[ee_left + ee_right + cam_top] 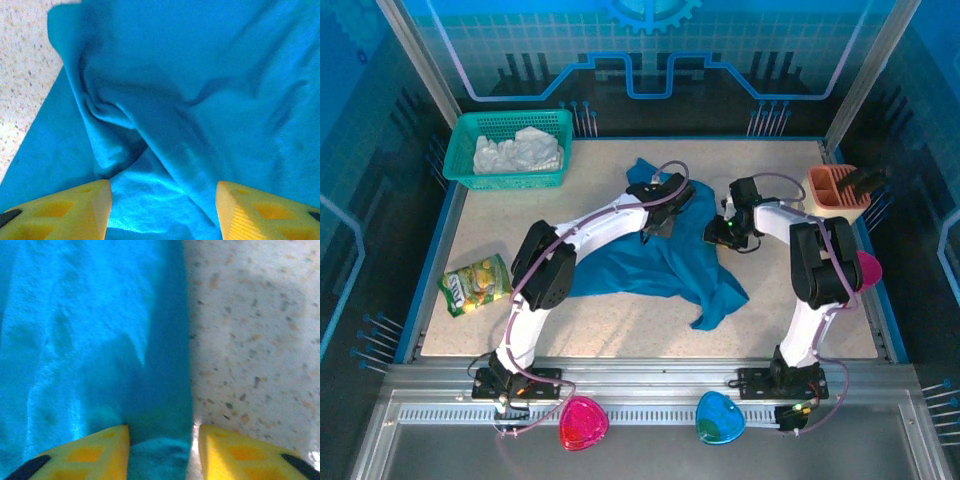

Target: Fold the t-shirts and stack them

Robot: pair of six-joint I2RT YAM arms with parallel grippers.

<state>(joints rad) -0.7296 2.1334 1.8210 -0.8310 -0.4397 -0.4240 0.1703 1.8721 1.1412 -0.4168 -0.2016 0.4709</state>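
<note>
Speckled table, blue-walled booth; left gripper and right gripper gape over teal t-shirt.

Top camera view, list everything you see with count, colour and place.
basket: one, green mesh, far left corner
t-shirts: two; teal-blue t-shirt crumpled mid-table, white t-shirt in the basket
snack packet: one, yellow-green, near left edge
holder: one, orange, far right, dark tool inside
heart-shaped pieces: three; pink piece and blue piece on the near rail, second pink piece at the right edge
table: one, speckled beige
arms: two, white and black; left arm, right arm
left fingers, right fingers: two pairs, yellow, apart over the teal-blue t-shirt
</note>
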